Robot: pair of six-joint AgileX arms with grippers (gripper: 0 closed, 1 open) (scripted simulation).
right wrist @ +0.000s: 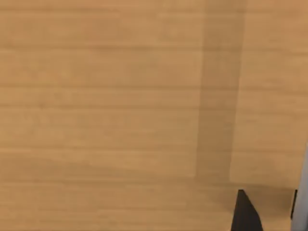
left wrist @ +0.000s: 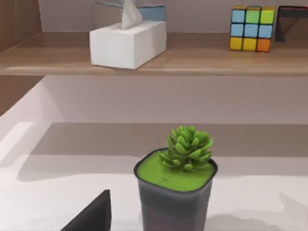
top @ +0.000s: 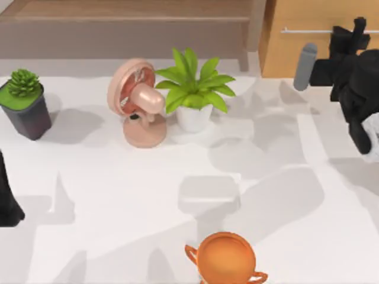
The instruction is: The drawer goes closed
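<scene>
Pushing looks like the job: the right tool (top: 354, 31) sits at the drawer (top: 308, 53) front, top right of the surface (top: 148, 195), by its thin bar handle (top: 308, 30). Can't tell if it's spread or pinched. Wood's stiff & prob heavy; press the flat front. Left tool is parked at the left edge.

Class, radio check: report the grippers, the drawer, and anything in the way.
Right gripper up against the drawer front by its handle. Left arm parked at table's left edge. Nothing between gripper and drawer.
</scene>
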